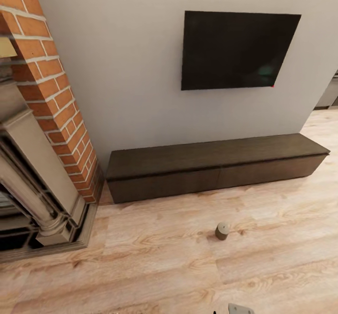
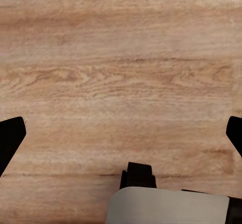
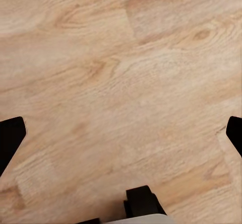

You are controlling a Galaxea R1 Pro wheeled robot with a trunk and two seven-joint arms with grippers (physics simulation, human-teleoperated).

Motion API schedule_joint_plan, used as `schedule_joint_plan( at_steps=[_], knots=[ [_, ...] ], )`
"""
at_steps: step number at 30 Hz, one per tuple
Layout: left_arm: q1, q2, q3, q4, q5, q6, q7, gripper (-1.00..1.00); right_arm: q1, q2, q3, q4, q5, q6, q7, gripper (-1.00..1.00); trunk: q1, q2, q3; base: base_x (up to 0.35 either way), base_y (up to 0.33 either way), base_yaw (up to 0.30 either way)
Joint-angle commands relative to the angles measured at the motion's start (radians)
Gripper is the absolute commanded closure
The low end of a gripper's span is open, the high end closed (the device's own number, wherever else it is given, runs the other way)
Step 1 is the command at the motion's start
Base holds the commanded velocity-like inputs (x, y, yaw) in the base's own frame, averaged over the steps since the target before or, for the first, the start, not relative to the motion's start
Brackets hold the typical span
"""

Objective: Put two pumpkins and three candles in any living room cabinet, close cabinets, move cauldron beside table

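A long low dark-brown cabinet [image 1: 211, 168] stands against the pale wall, its drawer fronts closed. One stubby olive-brown candle [image 1: 222, 231] stands upright on the wooden floor a short way in front of it. My left gripper [image 2: 121, 133] is open over bare floor, its black fingertips [image 2: 11, 136] wide apart with nothing between them. My right gripper [image 3: 121, 133] is open too, fingertips [image 3: 11, 133] spread above the planks. A pale piece of the robot [image 1: 240, 309] peeks in at the head view's lower edge. Pumpkins and cauldron are out of view.
A brick chimney [image 1: 51, 83] with a stone fireplace surround [image 1: 33, 177] and its hearth base juts out at the left. A dark television [image 1: 237, 50] hangs on the wall above the cabinet. Wooden floor [image 1: 164, 267] stretches in front and to the right.
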Motion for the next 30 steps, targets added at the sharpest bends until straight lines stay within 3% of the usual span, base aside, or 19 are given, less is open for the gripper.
schedule_joint_plan(
  at_steps=[1,11,30],
  knots=[
    [-0.001,0.000,0.000,0.001,-0.001,-0.003,0.001,-1.00,0.000,0.000,-0.002,0.000,-0.007,-0.005,-0.001,-1.00,0.000,0.000,-0.001,0.016,-0.006,0.289],
    [-0.001,0.000,-0.001,0.001,-0.002,-0.004,0.001,-1.00,0.000,-0.001,-0.003,0.000,-0.007,-0.005,0.000,-1.00,0.000,0.000,-0.006,0.008,-0.163,0.248],
    [-0.001,0.000,-0.002,0.001,-0.001,-0.003,0.001,-1.00,0.000,-0.002,-0.003,0.000,-0.008,-0.005,0.001,-1.00,0.000,0.000,-0.007,0.119,-0.132,0.009]
  ],
)
